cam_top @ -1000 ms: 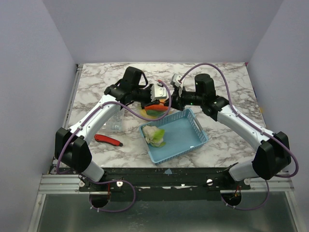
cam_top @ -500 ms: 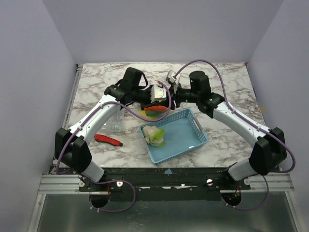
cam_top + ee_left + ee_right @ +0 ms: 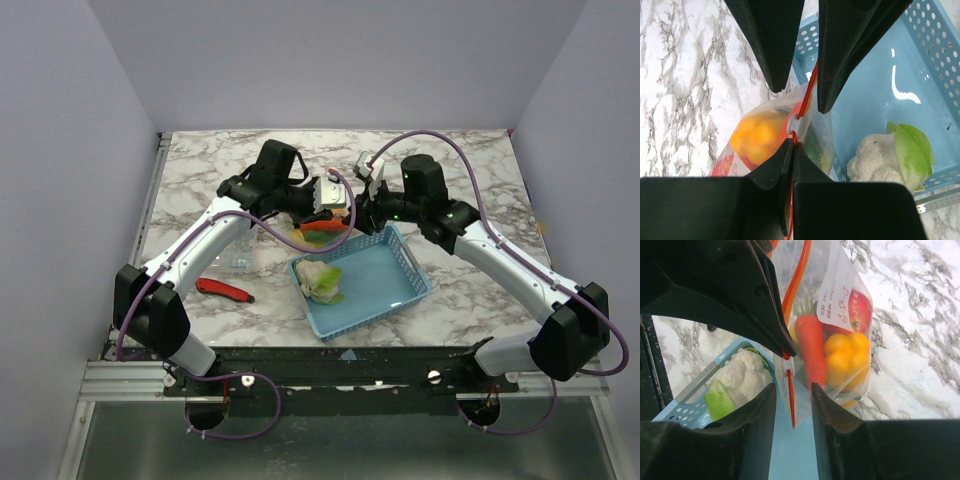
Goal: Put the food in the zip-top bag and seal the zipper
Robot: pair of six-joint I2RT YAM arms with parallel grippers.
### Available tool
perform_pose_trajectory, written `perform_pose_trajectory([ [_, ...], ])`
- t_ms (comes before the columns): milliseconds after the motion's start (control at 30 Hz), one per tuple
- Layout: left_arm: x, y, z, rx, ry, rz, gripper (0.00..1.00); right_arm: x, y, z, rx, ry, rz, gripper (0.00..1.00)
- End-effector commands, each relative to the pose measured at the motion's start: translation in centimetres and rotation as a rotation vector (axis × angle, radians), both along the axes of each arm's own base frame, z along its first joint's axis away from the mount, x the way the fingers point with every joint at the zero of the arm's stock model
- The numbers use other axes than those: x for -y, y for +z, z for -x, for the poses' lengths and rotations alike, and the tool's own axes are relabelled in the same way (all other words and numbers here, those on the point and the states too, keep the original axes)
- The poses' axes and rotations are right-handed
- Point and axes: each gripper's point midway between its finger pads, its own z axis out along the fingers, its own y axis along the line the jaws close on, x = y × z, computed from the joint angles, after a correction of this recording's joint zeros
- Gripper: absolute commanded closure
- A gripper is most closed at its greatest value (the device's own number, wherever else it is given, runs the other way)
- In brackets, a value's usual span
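Top view: both arms meet above the counter (image 3: 200, 170) at the blue basket's (image 3: 400, 290) far rim. The zip-top bag (image 3: 318, 230) (image 3: 345, 212) hangs between the left gripper and right gripper (image 3: 366, 212); their fingers are too small to read here.

Left wrist: the left gripper is pinched tight on the zipper (image 3: 810, 90) at its white slider (image 3: 795, 122). Red print on the bag is cut off.

Right wrist: the right gripper's fingers stand apart astride the zipper, not touching it. A handwritten white label (image 3: 834, 302) is illegible. A carrot (image 3: 810, 345) and yellow pepper (image 3: 847, 357) show inside.
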Motion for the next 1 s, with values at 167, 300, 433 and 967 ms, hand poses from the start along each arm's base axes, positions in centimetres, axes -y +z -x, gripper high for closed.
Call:
perform_pose_trajectory([
  [167, 0.5, 2.3, 0.8, 0.046, -0.043, 0.049, 1.00, 0.2, -1.3, -0.4, -0.077, -0.040, 0.055, 0.74],
  [300, 0.6, 2.4, 0.9, 0.037, -0.047, 0.054, 1.00, -0.3, -1.4, -1.0, -0.071, -0.052, 0.036, 0.85],
  [433, 0.9, 2.9, 1.4, 0.023, -0.069, 0.078, 0.98, -0.8, -1.5, -1.5, -0.061, -0.054, 0.031, 0.99],
  [967, 2.0, 3.4, 1.5, -0.022, -0.077, 0.144, 0.51, -1.0, -1.0, -1.0, -0.016, -0.021, 0.014, 1.00],
])
